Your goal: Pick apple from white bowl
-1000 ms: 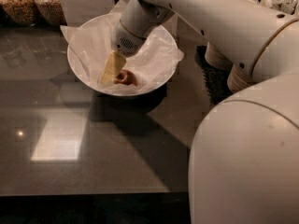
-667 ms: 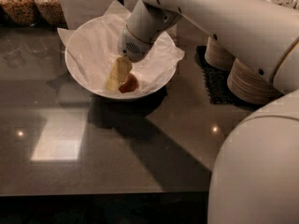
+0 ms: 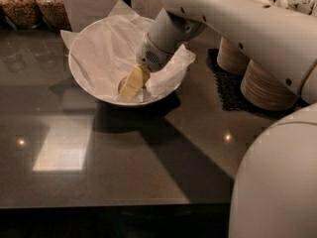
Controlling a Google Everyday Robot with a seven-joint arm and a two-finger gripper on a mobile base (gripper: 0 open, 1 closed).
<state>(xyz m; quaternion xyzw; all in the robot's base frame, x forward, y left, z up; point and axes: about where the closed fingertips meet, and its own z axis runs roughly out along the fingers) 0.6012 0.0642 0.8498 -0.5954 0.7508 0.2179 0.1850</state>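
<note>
Down inside white bowl [image 3: 81,83], gripper [image 3: 130,89] sits against apple [image 3: 121,85]; open or clamped, can't tell. Risk: apple rolls on crinkled paper [image 3: 104,48], grasp misses.

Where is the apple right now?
In the camera view, the apple sits at the bottom of the bowl, upper left on the table, just left of the hand inside the bowl.

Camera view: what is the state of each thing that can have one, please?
white bowl, upright on the counter, lined with paper.
gripper, down inside the bowl.
apple, low in the bowl, mostly hidden behind the gripper.
jars, upright, filled with something brownish.
stacks of small bowls, standing on a dark mat.
</note>
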